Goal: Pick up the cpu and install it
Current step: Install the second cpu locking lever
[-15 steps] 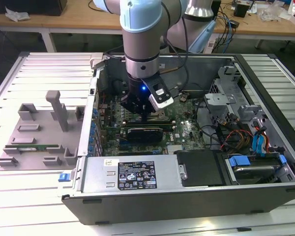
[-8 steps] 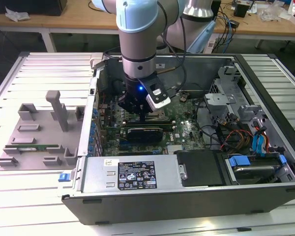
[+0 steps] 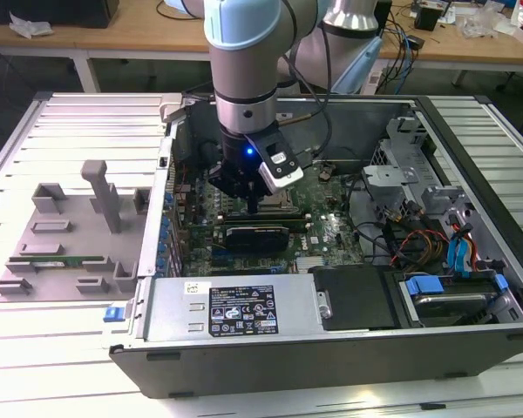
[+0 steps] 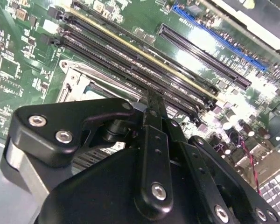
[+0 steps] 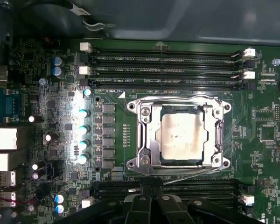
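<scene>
Gripper (image 3: 252,207): black, lowered into the open computer case (image 3: 471,300) over the green motherboard (image 3: 331,231). In the second wrist view the fingers (image 4: 155,109) meet in one narrow tip with no gap between them and nothing held; the tip hangs above the long black memory slots (image 4: 144,65), and whether it touches them cannot be told. In the first wrist view the gripper (image 5: 151,198) shows at the frame's edge, beside the socket.

Cpu (image 5: 182,135): silvery square plate, lying flat in the socket on the motherboard, framed by the metal retention bracket (image 5: 142,135) with a screw at each corner.

Surroundings: memory slots (image 5: 163,70) run on both sides of the socket; a row of small capacitors (image 5: 82,135) stands near the bracket. In the exterior view, a grey fixture tray (image 3: 70,231) sits on the table outside the case at the exterior view's left, and the power supply box (image 3: 235,309) lies along the case's near edge.
</scene>
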Controlling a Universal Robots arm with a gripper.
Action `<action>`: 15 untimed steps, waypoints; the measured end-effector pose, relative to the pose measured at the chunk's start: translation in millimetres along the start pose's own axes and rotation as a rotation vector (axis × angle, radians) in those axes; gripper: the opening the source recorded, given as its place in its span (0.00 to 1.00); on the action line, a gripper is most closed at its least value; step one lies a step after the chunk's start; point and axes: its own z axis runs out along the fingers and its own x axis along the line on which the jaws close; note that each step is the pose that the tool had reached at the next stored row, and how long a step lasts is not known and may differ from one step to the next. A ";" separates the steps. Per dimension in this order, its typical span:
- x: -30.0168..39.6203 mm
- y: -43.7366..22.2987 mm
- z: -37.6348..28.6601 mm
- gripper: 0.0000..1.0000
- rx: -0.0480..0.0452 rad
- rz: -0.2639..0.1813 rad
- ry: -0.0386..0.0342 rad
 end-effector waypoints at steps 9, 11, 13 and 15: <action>5.2 -7.8 0.4 0.11 -0.0441 0.004 -0.0141; 8.3 -9.3 0.8 0.11 -0.0618 0.005 -0.0182; 9.5 -14.2 1.1 0.11 -0.0890 0.007 -0.0225; 10.6 -23.5 1.6 0.11 -0.1459 0.012 -0.0342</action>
